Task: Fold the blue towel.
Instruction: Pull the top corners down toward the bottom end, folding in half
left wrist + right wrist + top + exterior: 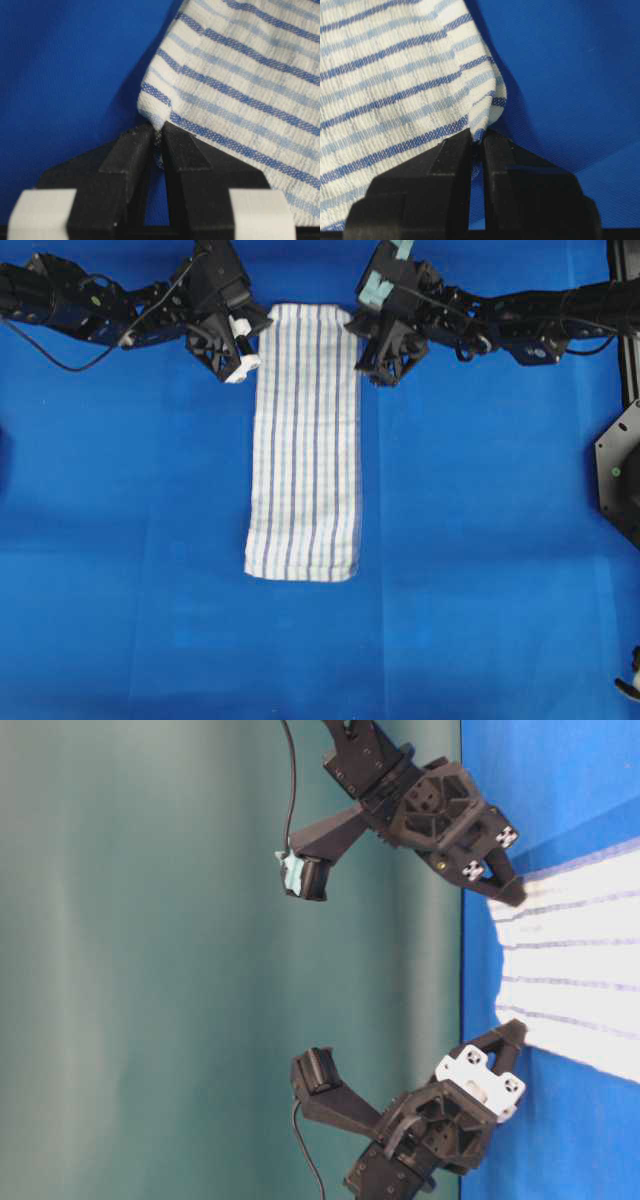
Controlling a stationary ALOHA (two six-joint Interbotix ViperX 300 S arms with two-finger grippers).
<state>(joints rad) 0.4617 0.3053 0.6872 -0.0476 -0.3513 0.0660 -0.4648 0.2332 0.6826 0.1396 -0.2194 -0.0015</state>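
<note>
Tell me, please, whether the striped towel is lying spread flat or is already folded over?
Spread as a long flat strip: the blue towel shows no end-to-end fold; each pincer pinches one far corner. Whether it was doubled lengthwise, cannot tell.

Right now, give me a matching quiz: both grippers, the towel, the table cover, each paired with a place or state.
1. left gripper
2. right gripper
3. towel
4. table cover

A. plain blue, under everything
B. long narrow strip, lying flat
C. shut on the towel's corner on the overhead view's left
D. shut on the towel's corner on the overhead view's right

Pairs: 1-C, 2-D, 3-B, 4-A
</note>
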